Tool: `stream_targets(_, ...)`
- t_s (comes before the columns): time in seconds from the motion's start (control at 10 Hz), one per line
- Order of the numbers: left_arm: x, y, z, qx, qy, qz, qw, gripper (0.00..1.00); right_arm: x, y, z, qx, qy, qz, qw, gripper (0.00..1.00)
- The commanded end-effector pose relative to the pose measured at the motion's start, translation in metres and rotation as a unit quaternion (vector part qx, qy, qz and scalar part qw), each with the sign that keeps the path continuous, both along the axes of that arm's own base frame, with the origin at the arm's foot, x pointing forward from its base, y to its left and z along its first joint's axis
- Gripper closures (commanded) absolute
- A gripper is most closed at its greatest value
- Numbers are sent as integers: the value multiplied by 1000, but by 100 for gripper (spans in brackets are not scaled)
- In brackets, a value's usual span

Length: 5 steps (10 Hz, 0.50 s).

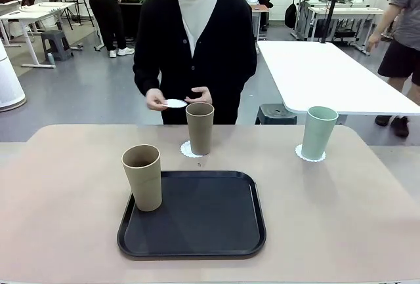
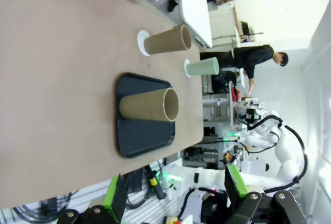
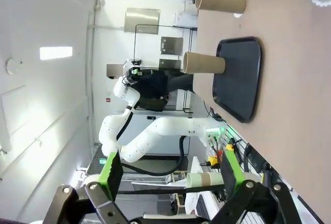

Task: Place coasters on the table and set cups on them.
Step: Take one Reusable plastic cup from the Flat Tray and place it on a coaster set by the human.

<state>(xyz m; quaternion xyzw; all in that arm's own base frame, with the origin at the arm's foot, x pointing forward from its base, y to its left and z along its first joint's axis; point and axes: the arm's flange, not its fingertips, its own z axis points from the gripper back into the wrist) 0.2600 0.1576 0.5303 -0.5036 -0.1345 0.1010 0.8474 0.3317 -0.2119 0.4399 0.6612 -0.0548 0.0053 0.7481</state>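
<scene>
Beige and bare over most of its surface, the table (image 1: 59, 192) runs across the front view, with a white table (image 1: 328, 74) and a busy workshop behind the person standing at the far side.

Furthest left, the tan cup (image 1: 142, 176) stands upright on the rear left corner of the black tray (image 1: 203, 222), with no coaster under it. Beyond the far edge, the person's hand (image 1: 156, 99) holds the third coaster (image 1: 176, 103) in the air, and the other hand (image 1: 200, 94) is just beside it. Next comes the brown cup (image 1: 199, 128), upright on the first coaster (image 1: 188, 150), whose scalloped edge peeks out at the cup's left. Well to the right, the mint cup (image 1: 318, 132) sits on the second coaster (image 1: 303, 155) near the far edge.

Judged from this, two of the three sets are done. What remains is to lay the last coaster on the table and move the tan cup from the tray onto it.

Seen from the wrist cameras, the left gripper (image 2: 175, 190) and the right gripper (image 3: 171, 171) are both released. Their green pads are spread wide with nothing between them, and both are well away from the cups.
</scene>
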Motion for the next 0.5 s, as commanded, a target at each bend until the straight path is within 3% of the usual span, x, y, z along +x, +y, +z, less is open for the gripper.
stream_targets(0.0, -1, 1, 1, -5, -8, -2, 1000, 0, -2, 0, -4, 15, 2, 8, 1000, 0)
stream_targets(0.4, -1, 1, 1, -5, -8, -2, 1000, 0, -2, 0, -4, 15, 2, 8, 1000, 0)
